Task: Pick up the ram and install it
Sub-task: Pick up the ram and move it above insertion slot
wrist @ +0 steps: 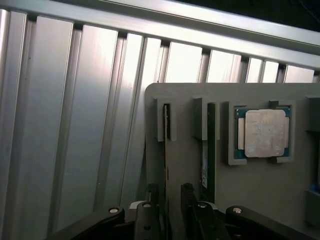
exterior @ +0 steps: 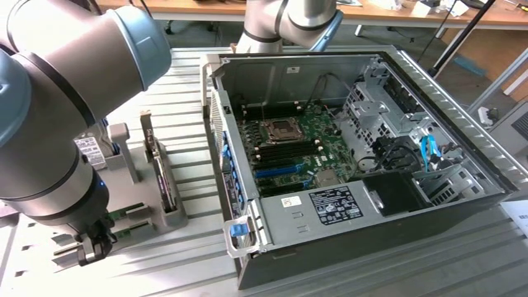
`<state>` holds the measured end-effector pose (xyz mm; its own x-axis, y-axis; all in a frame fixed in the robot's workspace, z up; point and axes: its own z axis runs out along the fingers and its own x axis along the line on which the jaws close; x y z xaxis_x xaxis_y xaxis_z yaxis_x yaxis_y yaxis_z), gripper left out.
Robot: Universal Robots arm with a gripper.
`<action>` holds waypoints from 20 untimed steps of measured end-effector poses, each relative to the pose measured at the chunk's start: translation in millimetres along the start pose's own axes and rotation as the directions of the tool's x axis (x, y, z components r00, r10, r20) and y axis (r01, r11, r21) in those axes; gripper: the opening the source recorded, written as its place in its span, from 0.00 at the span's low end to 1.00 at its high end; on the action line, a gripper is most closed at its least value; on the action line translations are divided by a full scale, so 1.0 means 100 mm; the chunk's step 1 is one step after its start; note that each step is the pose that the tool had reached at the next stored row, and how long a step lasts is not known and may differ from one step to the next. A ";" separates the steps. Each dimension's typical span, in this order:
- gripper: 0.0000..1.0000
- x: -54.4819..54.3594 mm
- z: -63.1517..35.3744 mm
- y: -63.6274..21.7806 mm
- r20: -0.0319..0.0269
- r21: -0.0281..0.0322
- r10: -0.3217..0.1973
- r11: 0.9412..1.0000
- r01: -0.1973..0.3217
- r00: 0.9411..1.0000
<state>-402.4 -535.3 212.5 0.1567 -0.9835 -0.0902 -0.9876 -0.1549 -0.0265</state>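
A robot arm [exterior: 49, 124] reaches down at the exterior view's left, over a grey holder [wrist: 182, 97] that has upright slots. The end effector [wrist: 170, 189] is open, with one finger on each side of the ram [wrist: 166, 122]. The ram is a thin stick standing on edge in the holder's outermost slot, near the holder's edge. The gaps between the fingers and the stick are narrow, and it is not clear whether either finger touches it.

A second stick [wrist: 210, 140], the ram's twin, stands in the next slot just beside the inner finger. Beyond it, a square silver processor chip [wrist: 263, 133] lies flat in a shallow recess. In the exterior view, a dark card [exterior: 163, 179] stands upright in the same holder.

A strip of bare surface separates the holder from an open computer case [exterior: 449, 114], which lies on its side at the exterior view's right. Its side panel is off, so the inside is open from above. A green motherboard [exterior: 289, 148] sits on the bottom of the case, with cables and metal drive bays beside it.

Everything rests on a counter [wrist: 95, 125] made of ribbed aluminium rails. A wooden worktop [exterior: 198, 7] runs along the back of the room.
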 end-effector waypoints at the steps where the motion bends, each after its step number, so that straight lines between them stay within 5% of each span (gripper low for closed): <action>1: 0.31 0.00 0.005 0.000 0.000 0.000 0.000 1.000 0.000 1.000; 9: 0.31 0.00 0.048 0.002 0.000 0.000 0.000 1.000 0.000 1.000; 11: 0.13 0.00 0.048 0.002 0.000 0.000 0.000 1.000 0.000 1.000; 20: 0.13 0.00 -0.031 -0.001 -0.001 0.000 0.000 1.000 0.000 1.000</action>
<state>-402.4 -535.3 215.6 0.1567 -0.9836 -0.0892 -0.9876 -0.1549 -0.0264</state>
